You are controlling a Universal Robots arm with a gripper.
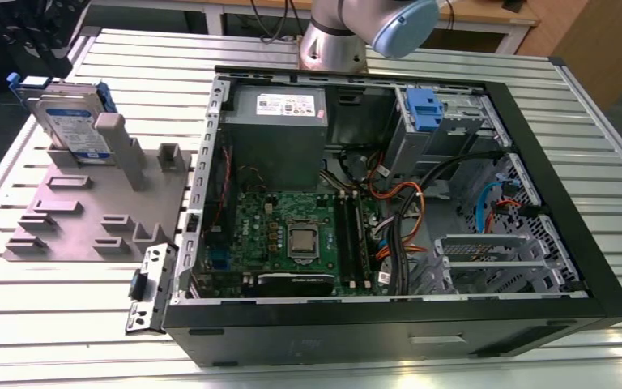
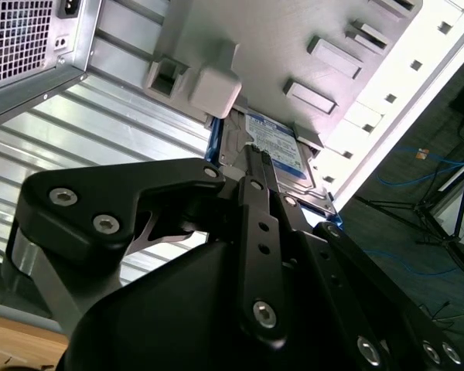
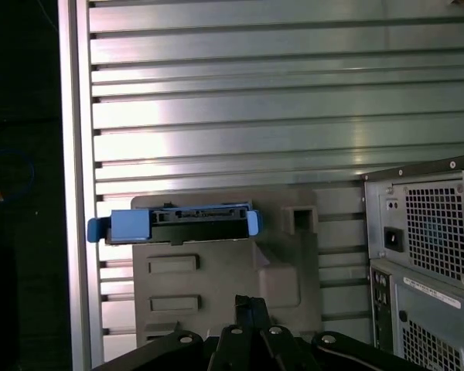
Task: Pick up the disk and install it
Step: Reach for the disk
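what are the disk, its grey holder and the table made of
Disk: silvery body with a dull sheen, likely metal; its blue frame looks like plastic. Holder: matte grey, moulded shapes, probably plastic. Table: bright ribbed slats with glare, seemingly aluminium.

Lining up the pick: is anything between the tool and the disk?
Nothing visible. In the first wrist view the disk stands on edge in the grey fixture, its upper edge bare, with nothing between it and the tool. A fixture post rises next to the disk, not over it.
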